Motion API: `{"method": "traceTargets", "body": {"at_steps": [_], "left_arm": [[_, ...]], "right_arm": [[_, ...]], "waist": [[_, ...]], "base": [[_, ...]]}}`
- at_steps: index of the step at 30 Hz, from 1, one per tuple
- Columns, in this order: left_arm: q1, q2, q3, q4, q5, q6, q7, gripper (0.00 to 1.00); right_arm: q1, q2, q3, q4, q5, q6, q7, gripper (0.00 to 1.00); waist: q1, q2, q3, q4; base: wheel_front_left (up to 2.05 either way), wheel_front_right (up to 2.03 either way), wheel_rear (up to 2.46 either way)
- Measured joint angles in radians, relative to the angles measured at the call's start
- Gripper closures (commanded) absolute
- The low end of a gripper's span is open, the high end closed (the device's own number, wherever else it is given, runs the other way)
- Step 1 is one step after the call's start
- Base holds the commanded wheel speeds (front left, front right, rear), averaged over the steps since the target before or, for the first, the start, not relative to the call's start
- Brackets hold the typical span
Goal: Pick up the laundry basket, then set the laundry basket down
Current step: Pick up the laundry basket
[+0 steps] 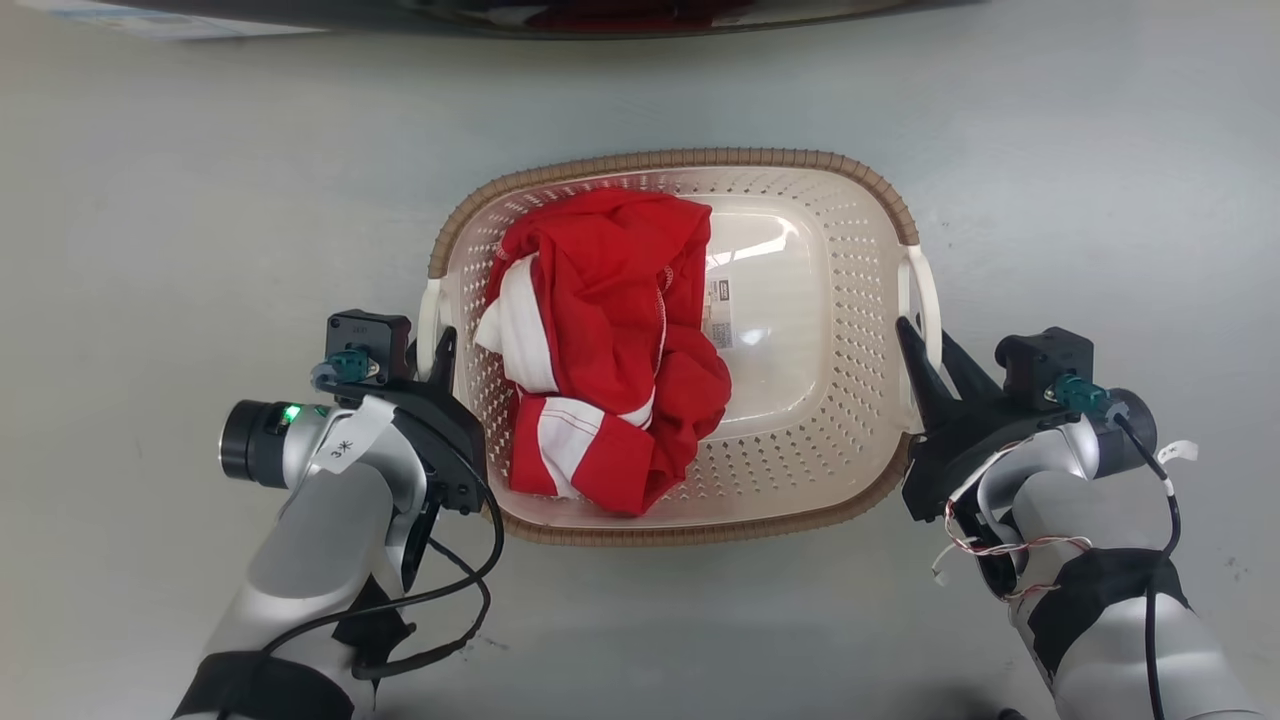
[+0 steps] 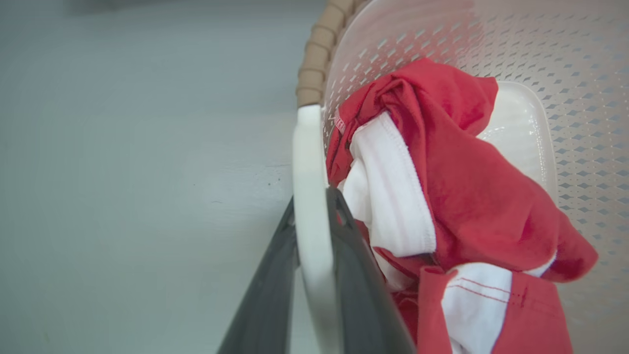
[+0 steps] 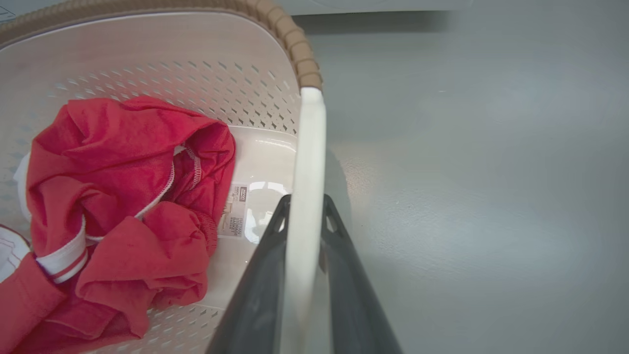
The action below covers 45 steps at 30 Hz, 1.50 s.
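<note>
The laundry basket (image 1: 700,160) is cream-white and perforated, with a brown woven-look rim, and sits at the centre of the head view. My left gripper (image 1: 436,345) is shut on the basket's white left handle (image 2: 308,162), with one dark finger on each side of the bar. My right gripper (image 1: 922,335) is clamped the same way on the white right handle (image 3: 309,147). Both wrist views show the handle bar running up between the fingers (image 2: 358,275) (image 3: 260,295). I cannot tell whether the basket rests on the grey surface or hangs just above it.
A crumpled red and white garment (image 1: 600,350) fills the basket's left half, and a small label (image 1: 718,315) lies on its bare bottom. Grey floor (image 1: 150,250) stretches around the basket. A dark edge (image 1: 600,15) runs along the top of the head view.
</note>
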Motion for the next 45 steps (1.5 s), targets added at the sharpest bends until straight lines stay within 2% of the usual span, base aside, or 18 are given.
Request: {"method": "traceTargets", "body": {"at_steps": [8, 14, 26, 45], "left_arm": [[-0.006, -0.005, -0.026, 0.036, -0.042, -0.017, 0.002, 1.0], [-0.006, -0.005, -0.065, 0.053, -0.105, -0.034, 0.043, 1.0], [0.001, -0.004, -0.116, 0.084, -0.223, -0.053, 0.185, 1.0], [0.084, 0.004, -0.199, 0.095, -0.383, -0.06, 0.394, 1.0]], "right_arm": [[-0.005, 0.004, 0.007, 0.047, 0.02, 0.001, 0.0, 1.0], [-0.007, 0.012, 0.018, 0.113, 0.032, 0.002, 0.0, 1.0], [-0.007, 0.018, 0.079, 0.198, 0.092, 0.008, 0.058, 1.0], [0.048, 0.025, 0.17, 0.254, 0.217, 0.008, 0.205, 1.0]], "waist": [[0.0, 0.0, -0.044, -0.006], [-0.0001, 0.0, -0.103, -0.014], [-0.0003, 0.0, -0.224, -0.021], [-0.0003, -0.0001, -0.439, -0.017]], "base": [[0.0, 0.0, 0.0], [0.0, 0.0, 0.0], [0.0, 0.0, 0.0], [0.0, 0.0, 0.0]]}}
